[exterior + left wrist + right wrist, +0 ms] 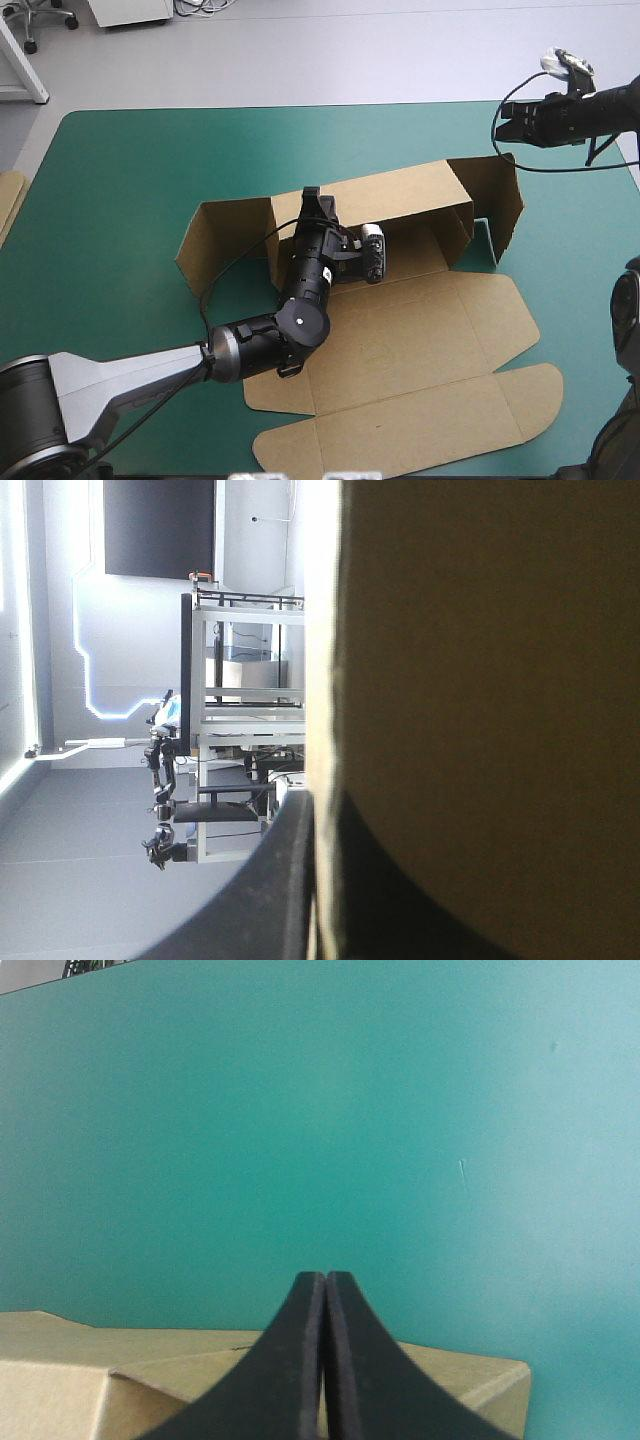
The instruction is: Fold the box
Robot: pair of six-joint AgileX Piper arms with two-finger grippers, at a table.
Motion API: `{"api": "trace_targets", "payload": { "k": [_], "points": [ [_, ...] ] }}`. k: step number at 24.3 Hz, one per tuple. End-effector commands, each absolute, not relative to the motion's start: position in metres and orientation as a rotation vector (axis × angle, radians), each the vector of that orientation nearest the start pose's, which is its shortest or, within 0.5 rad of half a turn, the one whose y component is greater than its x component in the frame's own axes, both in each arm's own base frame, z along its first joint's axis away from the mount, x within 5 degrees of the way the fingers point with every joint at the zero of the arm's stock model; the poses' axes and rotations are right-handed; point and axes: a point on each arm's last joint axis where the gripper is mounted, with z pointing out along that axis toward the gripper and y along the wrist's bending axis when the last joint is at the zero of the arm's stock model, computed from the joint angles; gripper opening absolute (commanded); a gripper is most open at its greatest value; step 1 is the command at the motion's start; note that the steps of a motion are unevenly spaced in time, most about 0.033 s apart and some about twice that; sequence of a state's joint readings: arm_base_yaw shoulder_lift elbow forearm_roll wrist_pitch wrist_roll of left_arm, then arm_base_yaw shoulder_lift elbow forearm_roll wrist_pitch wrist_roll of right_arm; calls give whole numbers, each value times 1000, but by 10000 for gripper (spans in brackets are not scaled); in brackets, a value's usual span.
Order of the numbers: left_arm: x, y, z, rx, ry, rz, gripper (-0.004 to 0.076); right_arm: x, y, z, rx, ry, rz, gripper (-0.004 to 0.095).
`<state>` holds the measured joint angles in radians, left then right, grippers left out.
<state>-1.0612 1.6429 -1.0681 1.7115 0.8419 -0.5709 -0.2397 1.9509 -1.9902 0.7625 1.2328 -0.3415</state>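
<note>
1. Box (pixel 400 330) is placed mid-frame in the high view on the cover (pixel 120 200). It is half-formed: the back wall is raised across the middle, flaps stand at its left and right ends, and the base and lid lie flat toward the lower right.
2. Left gripper (pixel 313 198) is set on the back wall's top edge, left of centre. In its wrist view the brown sheet (pixel 480 680) is seen nipped between the fingers (pixel 270 890), which are all but pressed together.
3. Right gripper (pixel 500 127) is held at upper right, near the right flap and not seen to touch it. Its fingers are pressed together on nothing, with a box edge (pixel 60 1370) under them.
4. Spare board (pixel 8 200) is noted at the frame's left edge.
5. Risk: the wall is gripped at one point only and the base is unpinned, so the whole box could be dragged or tipped by a pull.
6. Risk: the right flap is unsupported and may spring outward, so a tuck could be missed.
7. Risk: the nipped edge could be creased, or could slip out if it is twisted.
</note>
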Motion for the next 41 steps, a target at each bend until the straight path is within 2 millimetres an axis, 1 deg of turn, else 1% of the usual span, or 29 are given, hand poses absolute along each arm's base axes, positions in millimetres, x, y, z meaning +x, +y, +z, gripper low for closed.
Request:
{"api": "trace_targets", "payload": {
  "k": [1, 11, 14, 16, 21, 26, 34, 36, 39, 41],
  "points": [
    [227, -270, 316, 1286, 1166, 934, -10, 404, -37, 398, -65, 2330, 759, -20],
    [227, -269, 317, 1269, 1175, 939, -10, 404, -38, 396, -52, 2343, 748, -20],
    [227, -269, 317, 1271, 1175, 937, -10, 406, -28, 391, -77, 2403, 673, -20],
    [227, -269, 317, 1264, 1180, 930, -10, 406, -17, 386, -109, 2424, 679, -20],
    [227, -269, 317, 1254, 1188, 919, -10, 402, -5, 373, -126, 2476, 699, -20],
    [227, -269, 317, 1254, 1189, 919, -10, 384, -2, 362, -181, 2516, 706, -20],
    [227, -269, 317, 1254, 1190, 916, -10, 361, 4, 360, -274, 2504, 729, -20],
    [227, -269, 317, 1252, 1191, 915, -10, 354, 6, 352, -322, 2503, 748, -18],
    [227, -270, 316, 1238, 1206, 883, -10, 343, 8, 341, -381, 2465, 724, -18],
    [227, -270, 316, 1243, 1204, 877, -10, 337, 9, 332, -499, 2413, 671, -18]
  ]
}}
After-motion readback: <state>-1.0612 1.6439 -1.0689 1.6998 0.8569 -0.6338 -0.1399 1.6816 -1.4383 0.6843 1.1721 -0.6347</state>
